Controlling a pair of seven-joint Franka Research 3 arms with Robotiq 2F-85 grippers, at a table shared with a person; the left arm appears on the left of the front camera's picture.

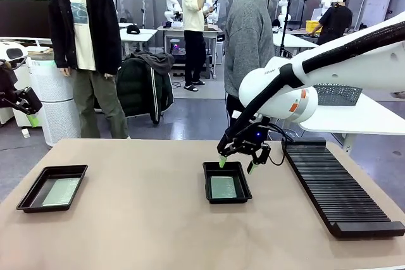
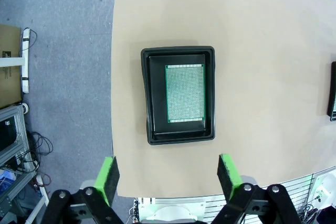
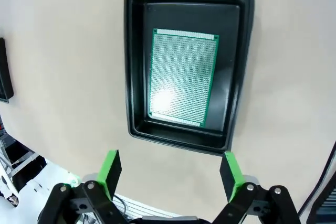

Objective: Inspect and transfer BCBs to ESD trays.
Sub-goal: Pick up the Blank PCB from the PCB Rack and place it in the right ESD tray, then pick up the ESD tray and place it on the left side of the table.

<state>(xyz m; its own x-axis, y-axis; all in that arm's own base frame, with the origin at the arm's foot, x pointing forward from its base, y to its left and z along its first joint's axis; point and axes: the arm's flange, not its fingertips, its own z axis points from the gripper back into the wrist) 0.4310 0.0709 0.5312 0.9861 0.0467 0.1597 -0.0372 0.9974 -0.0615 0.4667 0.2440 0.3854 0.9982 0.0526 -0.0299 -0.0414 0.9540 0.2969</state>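
Each shallow black plastic tray (image 1: 227,182) (image 1: 52,188) holds one flat green circuit board (image 1: 223,187) (image 1: 61,191); my right pincer (image 1: 236,164) and left pincer (image 2: 167,174) gape wide, empty.

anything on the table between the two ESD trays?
No. In the front view the stretch between the left ESD tray and the right ESD tray is bare tabletop.
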